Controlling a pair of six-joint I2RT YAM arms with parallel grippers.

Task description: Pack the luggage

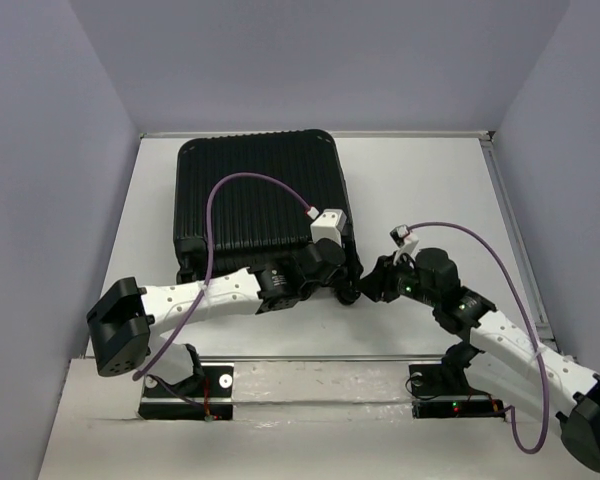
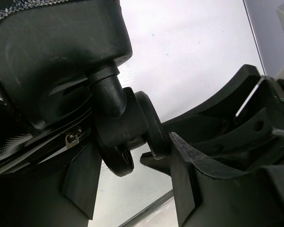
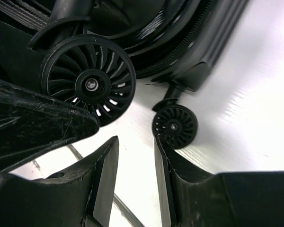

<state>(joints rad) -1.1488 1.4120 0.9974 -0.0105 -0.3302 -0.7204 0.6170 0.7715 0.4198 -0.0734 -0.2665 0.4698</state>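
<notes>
Coach: Black ribbed shell, lid down. Your suitcase (image 1: 255,200) lies flat in the upper left-centre of the overhead view on the pale table (image 1: 430,190). Both arms meet at its lower right corner.

Spotter: In the left wrist view your left gripper (image 2: 130,146) straddles a wheel (image 2: 125,130), fingers spread either side. One pad (image 2: 182,161) touches the tyre's edge, but you can't tell whether it is truly pinching.

Coach: Your right gripper (image 3: 136,142) shows a narrow gap between its fingers with nothing in it. It sits just below the far wheel (image 3: 175,126), centre right of that view.

Spotter: My guess is you are taking that corner to shift or turn the case. Aim for the stubby swivel stem (image 2: 106,92), not the round tyre. A caster rolls and pivots, so a pinch on the rim likely slips.

Coach: Close slowly and squarely. The shell is hard and slick and the table glossy, so the case should slide rather than tip. Pull low and steady.

Spotter: Steer your right fingers clear of the spokes. They are thin curved ribs fanning round a small metal hub, and a fingertip could catch there.
</notes>
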